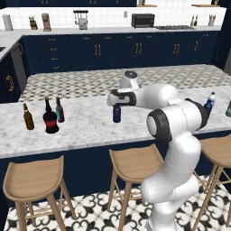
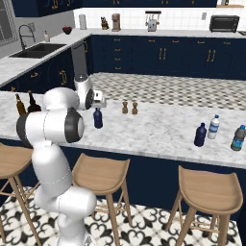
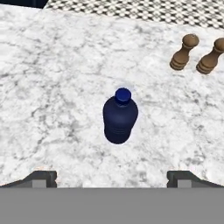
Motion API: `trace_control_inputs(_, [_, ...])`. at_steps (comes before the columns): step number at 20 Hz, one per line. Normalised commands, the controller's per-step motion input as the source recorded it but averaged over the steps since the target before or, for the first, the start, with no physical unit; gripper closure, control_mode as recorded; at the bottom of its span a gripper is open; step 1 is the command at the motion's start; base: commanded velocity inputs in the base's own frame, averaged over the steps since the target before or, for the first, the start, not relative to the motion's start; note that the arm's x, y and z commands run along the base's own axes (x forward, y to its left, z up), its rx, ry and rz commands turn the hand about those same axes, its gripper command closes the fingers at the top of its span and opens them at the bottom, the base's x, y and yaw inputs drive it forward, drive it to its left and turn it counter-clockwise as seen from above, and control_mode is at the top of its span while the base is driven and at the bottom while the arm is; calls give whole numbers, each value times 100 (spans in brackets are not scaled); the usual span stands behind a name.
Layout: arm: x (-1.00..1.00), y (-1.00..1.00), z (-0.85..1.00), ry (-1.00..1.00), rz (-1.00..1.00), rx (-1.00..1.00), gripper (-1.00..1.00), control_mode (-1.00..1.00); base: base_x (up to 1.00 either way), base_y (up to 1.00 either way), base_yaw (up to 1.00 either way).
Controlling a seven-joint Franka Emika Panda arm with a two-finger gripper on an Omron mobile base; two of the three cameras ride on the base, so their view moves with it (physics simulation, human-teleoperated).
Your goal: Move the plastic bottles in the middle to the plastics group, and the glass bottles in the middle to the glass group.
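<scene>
My gripper [image 3: 112, 177] hangs released above the small dark blue plastic bottle [image 3: 120, 116].

The bottle stands upright mid-way along the white marble counter [image 3: 52, 87], nearer its stool-side edge, my spread fingertips [image 3: 41, 178] clear of it. Beyond it, two brown wooden grinders [image 3: 197, 54] stand side by side. The squat black glass bottle with a red band [image 1: 50, 118] stands between two slim bottles near the counter's left end.

Solid dark blue bottle [image 3: 120, 116] ahead of the jaws on grey-veined white marble counter [image 3: 57, 78], two brown wooden mills [image 3: 197, 54] beyond, black-and-white patterned floor [image 1: 99, 212]
</scene>
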Motion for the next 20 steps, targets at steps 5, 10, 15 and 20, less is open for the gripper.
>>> trace_control_inputs(5, [36,0,-1,3,-1,-1,-100,-100,0,0,0])
trace_control_inputs(10, [23,3,-19,2,-2,-2,-100,-100,0,0,0])
trace_control_inputs(15, [0,16,-26,0,-2,0,-100,-100,0,0,0])
trace_control_inputs(20, [0,5,-25,0,-3,0,-100,-100,0,0,0])
